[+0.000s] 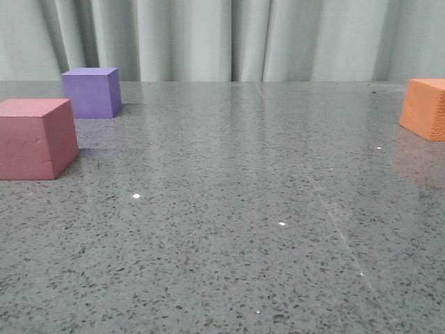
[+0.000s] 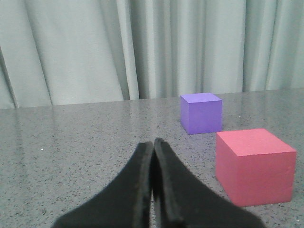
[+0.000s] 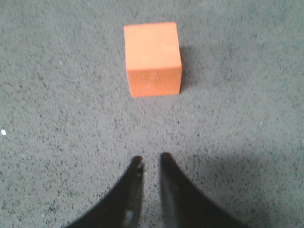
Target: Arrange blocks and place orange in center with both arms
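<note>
The dusty pink-red cube sits at the left edge of the front view, with the purple cube just behind it. The orange cube sits at the far right. No gripper shows in the front view. In the left wrist view my left gripper is shut and empty, low over the table; the pink-red cube and the purple cube stand ahead of it to one side. In the right wrist view my right gripper is narrowly open and empty, above the table and short of the orange cube.
The grey speckled tabletop stretches between the cubes. A pale curtain hangs behind the table's far edge.
</note>
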Robot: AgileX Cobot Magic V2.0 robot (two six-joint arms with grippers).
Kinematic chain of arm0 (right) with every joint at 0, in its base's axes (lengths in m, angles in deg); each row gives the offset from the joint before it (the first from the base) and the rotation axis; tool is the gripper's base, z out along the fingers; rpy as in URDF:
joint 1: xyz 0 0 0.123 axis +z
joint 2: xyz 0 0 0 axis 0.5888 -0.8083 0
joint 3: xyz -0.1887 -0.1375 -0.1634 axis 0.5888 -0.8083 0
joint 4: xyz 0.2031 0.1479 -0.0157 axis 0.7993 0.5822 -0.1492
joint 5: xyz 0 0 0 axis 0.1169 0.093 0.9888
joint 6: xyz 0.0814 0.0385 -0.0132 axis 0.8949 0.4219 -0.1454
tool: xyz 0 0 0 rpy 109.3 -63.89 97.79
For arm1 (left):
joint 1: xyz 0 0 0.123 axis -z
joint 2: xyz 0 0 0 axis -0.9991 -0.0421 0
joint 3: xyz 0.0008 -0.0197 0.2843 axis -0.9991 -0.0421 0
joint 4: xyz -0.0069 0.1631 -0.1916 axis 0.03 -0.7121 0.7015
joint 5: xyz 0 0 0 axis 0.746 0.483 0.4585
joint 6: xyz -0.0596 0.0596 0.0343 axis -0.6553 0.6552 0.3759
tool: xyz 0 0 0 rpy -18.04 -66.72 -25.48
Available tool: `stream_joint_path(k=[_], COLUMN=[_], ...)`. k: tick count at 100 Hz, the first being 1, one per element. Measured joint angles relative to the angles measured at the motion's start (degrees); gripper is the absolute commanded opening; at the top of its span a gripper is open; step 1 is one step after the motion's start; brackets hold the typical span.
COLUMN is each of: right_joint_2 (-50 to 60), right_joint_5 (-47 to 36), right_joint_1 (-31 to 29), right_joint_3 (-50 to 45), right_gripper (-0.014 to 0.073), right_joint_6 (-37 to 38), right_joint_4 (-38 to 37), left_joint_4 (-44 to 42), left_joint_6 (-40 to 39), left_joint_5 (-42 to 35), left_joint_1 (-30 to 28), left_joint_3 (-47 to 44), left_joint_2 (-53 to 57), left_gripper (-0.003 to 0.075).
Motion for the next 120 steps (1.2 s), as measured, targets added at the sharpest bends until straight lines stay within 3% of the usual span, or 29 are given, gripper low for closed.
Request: stream_joint_path(k=[9,19,47,92,120], right_joint_2=[-0.3,-0.3,-1.1,-22.5,-36.2], right_joint_5=[0.7,0.7,2.8,12.8,15.1], right_joint_1=[0.0,0.0,0.0,0.0,-1.9], right_joint_3=[0.0,0.0,2.8,29.9,40.2], right_gripper=[0.0619,0.0582,0.0582,0.0582,0.0582], right_joint_6=[0.0,-0.1,-0.1,-8.9,-13.1], right_joint_4=[0.0,-0.1,-0.1,0.0,2.2], left_joint_4=[0.0,0.0,0.0,0.0,0.0], left_joint_6=[0.0,0.0,0.0,0.0,0.0], left_joint_5=[0.0,0.0,0.0,0.0,0.0], left_joint_1=[0.0,0.0,0.0,0.0,0.0], left_joint_3=[0.0,0.0,0.0,0.0,0.0], left_joint_2=[0.0,0.0,0.0,0.0,0.0], left_gripper=[-0.0019,-0.0019,-0.0019,-0.0019,-0.0019])
